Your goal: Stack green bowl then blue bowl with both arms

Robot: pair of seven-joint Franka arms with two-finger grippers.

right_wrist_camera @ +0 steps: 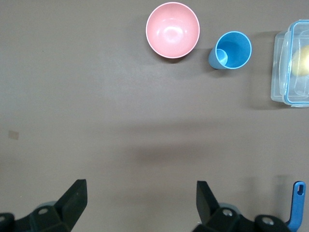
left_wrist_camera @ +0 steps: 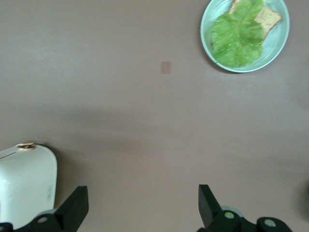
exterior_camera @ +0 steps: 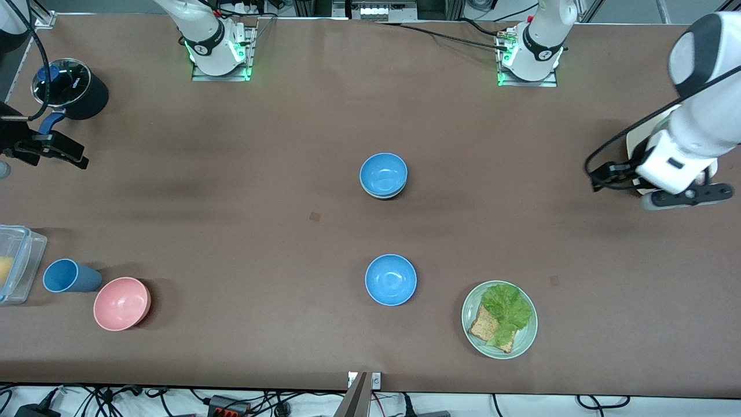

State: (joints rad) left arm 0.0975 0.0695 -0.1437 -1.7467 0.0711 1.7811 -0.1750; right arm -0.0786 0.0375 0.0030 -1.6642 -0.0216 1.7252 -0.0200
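Note:
A blue bowl (exterior_camera: 383, 174) sits in the middle of the table, nested on a bowl whose pale rim (exterior_camera: 382, 197) just shows under it; I take that for the green bowl. A second blue bowl (exterior_camera: 391, 280) stands alone, nearer the front camera. My left gripper (exterior_camera: 608, 175) is open and empty over the left arm's end of the table; it also shows in the left wrist view (left_wrist_camera: 143, 208). My right gripper (exterior_camera: 66, 152) is open and empty over the right arm's end; it also shows in the right wrist view (right_wrist_camera: 140, 203). Both are well away from the bowls.
A green plate (exterior_camera: 524, 336) with lettuce and toast lies near the front edge. A pink bowl (exterior_camera: 121, 303), a blue cup (exterior_camera: 69, 276) and a clear container (exterior_camera: 17, 260) are at the right arm's end. A black pot (exterior_camera: 72, 87) and a white appliance (left_wrist_camera: 24, 183) stand by the grippers.

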